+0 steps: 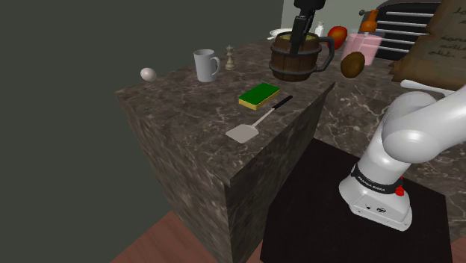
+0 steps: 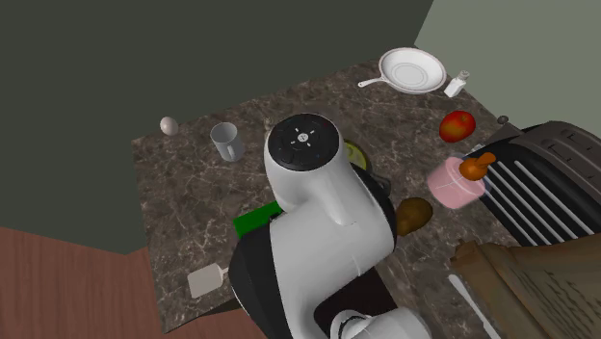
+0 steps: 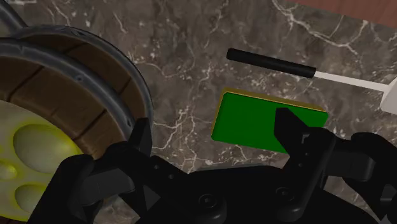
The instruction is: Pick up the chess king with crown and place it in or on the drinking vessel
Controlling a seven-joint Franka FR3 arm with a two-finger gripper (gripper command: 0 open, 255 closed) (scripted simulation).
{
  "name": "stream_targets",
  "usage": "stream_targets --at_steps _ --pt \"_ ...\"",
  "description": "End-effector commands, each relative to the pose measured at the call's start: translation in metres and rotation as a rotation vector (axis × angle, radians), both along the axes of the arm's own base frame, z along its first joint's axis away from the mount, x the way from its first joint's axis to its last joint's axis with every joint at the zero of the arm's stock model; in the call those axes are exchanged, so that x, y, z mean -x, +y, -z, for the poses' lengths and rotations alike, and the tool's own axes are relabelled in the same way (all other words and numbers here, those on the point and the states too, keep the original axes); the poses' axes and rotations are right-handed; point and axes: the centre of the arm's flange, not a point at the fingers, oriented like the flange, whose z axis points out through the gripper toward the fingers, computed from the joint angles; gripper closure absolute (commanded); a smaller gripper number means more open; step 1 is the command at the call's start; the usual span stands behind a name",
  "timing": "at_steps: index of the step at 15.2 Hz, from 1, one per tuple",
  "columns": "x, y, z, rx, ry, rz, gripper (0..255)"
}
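A small pale chess king [image 1: 230, 57] stands upright on the dark marble counter [image 1: 187, 104], just right of a white mug [image 1: 205, 65] in the shoulder view. The mug [image 2: 226, 142] is upright and apart from the arm. My black gripper [image 1: 297, 46] hangs at a wooden tankard [image 1: 297, 58], well right of the king in the shoulder view. In the wrist view the gripper [image 3: 215, 130] is open with nothing between its fingers [image 3: 141, 135]. The tankard [image 3: 70, 114], with yellowish contents, is beside one finger, and a green sponge [image 3: 254, 121] lies beyond the other.
A green sponge [image 1: 259, 96] and a black-handled spatula [image 1: 250, 127] lie near the counter's front edge. An egg [image 1: 148, 74] sits at the far left corner. A red apple [image 1: 337, 35], a brown fruit [image 1: 352, 64], a pink bottle [image 2: 453, 181], a white pan [image 2: 412, 69] and a dish rack [image 2: 539, 183] crowd the right.
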Motion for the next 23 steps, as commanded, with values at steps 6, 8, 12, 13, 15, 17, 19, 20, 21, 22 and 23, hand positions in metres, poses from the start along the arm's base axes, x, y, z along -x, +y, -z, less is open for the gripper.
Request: stream_targets --at_steps 6,8,12,13,15,17,19,20,21,22,23 --pt "-0.059 -0.018 0.012 -0.013 -0.027 0.001 0" --pt "-0.082 -0.025 0.017 -0.018 -0.037 0.001 0" --pt "-0.130 -0.039 0.025 -0.028 -0.059 0.001 0" --pt "-0.142 -0.042 0.027 -0.030 -0.064 0.001 0" --pt "-0.166 -0.049 0.031 -0.035 -0.075 0.002 0" --pt "-0.189 -0.056 0.035 -0.041 -0.085 0.002 0" --pt "-0.213 -0.063 0.038 -0.046 -0.096 0.002 0" --pt "-0.225 -0.067 0.040 -0.048 -0.101 0.002 0" --pt "-0.237 -0.070 0.041 -0.051 -0.107 0.002 0" --pt "-0.249 -0.074 0.043 -0.053 -0.112 0.003 0" --pt "-0.261 -0.077 0.044 -0.056 -0.117 0.003 0"
